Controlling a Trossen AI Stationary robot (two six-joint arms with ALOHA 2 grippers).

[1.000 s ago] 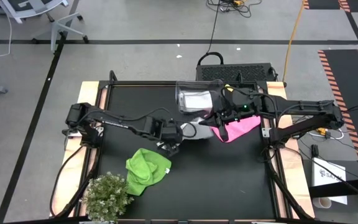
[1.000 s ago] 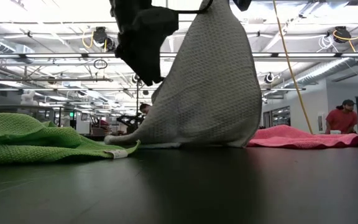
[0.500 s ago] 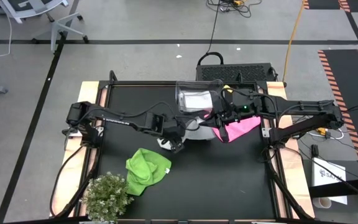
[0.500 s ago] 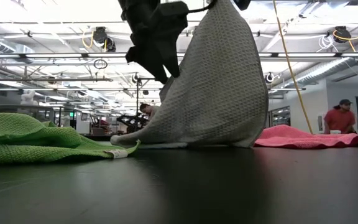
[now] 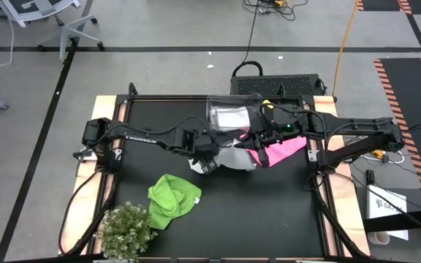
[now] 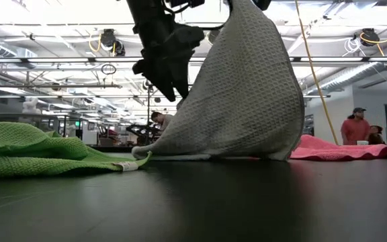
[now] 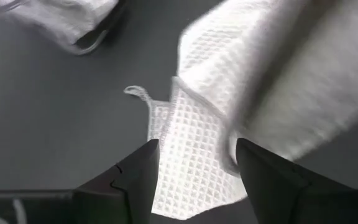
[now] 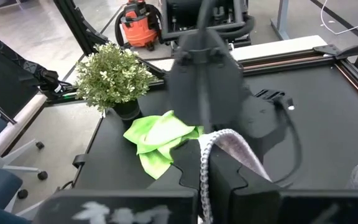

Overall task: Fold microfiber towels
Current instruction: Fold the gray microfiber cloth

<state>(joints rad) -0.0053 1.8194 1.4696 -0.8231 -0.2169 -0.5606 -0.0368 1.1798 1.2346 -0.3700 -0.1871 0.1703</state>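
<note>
The black table (image 5: 269,204) fills the middle of the high view. The white towel (image 6: 240,101) hangs there like a tent, with its lower edge resting on the table and its top pinched between the fingers of my right gripper (image 8: 205,163), just right of centre. The pink towel (image 5: 283,150) lies touching it on the right, and the green towel (image 5: 172,199) lies well apart at lower left, near the plant (image 5: 126,228). The clear bin (image 5: 229,117) stands above centre. My left gripper (image 7: 194,165) is partly open just above a free corner of the white towel, where a small loop (image 7: 138,93) sticks out. I think the next step is to take this corner. To do it well, I should come down straight, close only on the one layer at the edge, and keep the right side high so the cloth stays stretched.
</note>
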